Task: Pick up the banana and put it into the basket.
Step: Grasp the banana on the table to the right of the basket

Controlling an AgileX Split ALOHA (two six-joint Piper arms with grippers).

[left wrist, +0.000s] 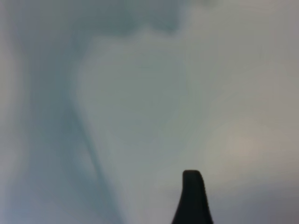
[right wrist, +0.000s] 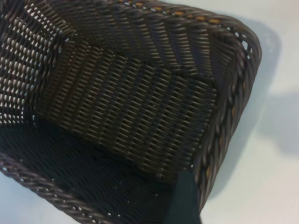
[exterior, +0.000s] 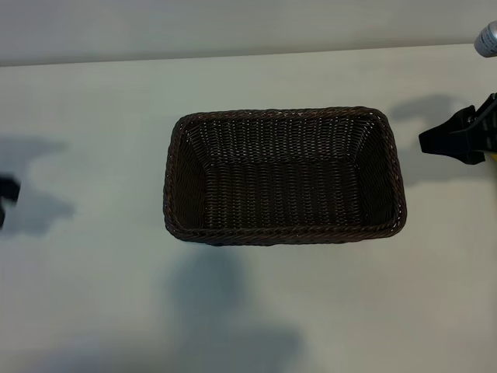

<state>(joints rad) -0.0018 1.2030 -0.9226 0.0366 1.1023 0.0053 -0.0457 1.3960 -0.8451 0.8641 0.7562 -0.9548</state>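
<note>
We see our right gripper (exterior: 458, 142) just beside the basket (exterior: 283, 231), jaws wide, holding nothing. The basket lies empty; the banana is barely in view beside our right gripper. Farther off, our left gripper (exterior: 6, 194) idles, open. Reaching blind risks snagging the rim.

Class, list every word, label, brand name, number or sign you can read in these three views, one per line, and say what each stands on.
None: no readable text in any view.
The wicker basket is plain dark weave, no tag or label.
The white table bears no marks.
The right claw at the edge shows no lettering.
</note>
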